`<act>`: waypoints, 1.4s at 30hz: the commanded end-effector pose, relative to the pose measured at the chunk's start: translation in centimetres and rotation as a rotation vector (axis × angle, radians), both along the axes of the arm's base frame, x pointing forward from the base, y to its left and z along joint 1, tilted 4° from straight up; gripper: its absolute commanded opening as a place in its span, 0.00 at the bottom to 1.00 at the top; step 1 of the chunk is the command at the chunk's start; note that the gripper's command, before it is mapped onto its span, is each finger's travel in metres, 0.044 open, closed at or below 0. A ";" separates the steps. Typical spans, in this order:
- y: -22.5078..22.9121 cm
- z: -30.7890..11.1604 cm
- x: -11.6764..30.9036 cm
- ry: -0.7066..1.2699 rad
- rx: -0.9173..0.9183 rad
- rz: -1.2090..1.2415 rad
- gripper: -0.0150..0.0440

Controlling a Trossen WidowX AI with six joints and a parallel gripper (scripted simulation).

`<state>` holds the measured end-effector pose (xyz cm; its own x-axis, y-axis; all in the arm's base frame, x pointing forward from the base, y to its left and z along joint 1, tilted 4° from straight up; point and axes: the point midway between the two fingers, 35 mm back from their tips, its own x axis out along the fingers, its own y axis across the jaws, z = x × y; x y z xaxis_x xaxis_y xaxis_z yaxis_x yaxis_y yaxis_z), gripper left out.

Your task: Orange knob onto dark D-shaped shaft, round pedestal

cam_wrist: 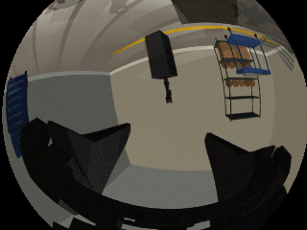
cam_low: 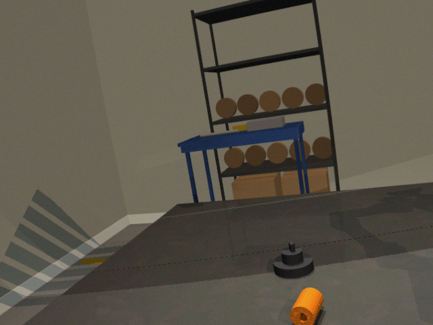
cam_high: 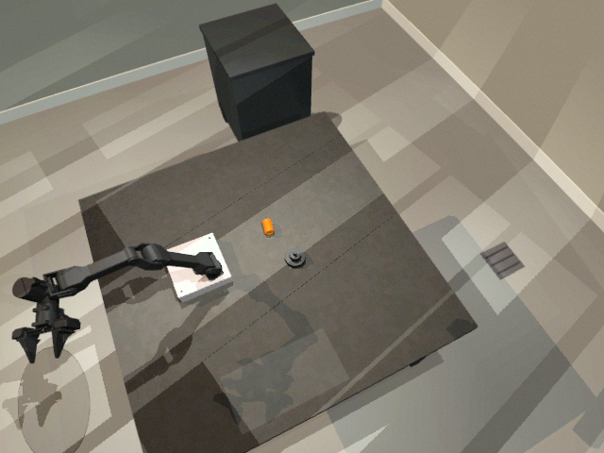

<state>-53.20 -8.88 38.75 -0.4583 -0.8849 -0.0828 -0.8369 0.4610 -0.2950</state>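
The orange knob [cam_high: 267, 226] [cam_low: 308, 302] lies on its side on the dark table top. In the exterior view one end face with its hole shows. The round dark pedestal [cam_high: 289, 263] [cam_low: 293, 270] stands close by, with a thin shaft [cam_low: 291, 246] upright at its centre. The shaft's flat side cannot be made out. My gripper [cam_high: 44, 360] [cam_wrist: 169, 132] is open and empty. It is far from the knob and pedestal, out past the table edge at the left of the top view. It is out of sight in the exterior view.
The arm stands on a white base block [cam_high: 194, 287] on the dark table [cam_high: 341, 293]. A dark cabinet [cam_high: 273, 92] is beyond the table's back edge. A blue workbench [cam_low: 241, 138] and a shelf rack [cam_low: 262, 59] stand beyond the table in the exterior view.
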 end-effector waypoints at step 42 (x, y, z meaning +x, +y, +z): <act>56.6 -18.0 42.6 -0.966 -1.611 -2.036 1.00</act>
<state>-15.75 47.29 22.24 -0.6053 0.4641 -0.6467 0.4289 -0.4943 -0.7561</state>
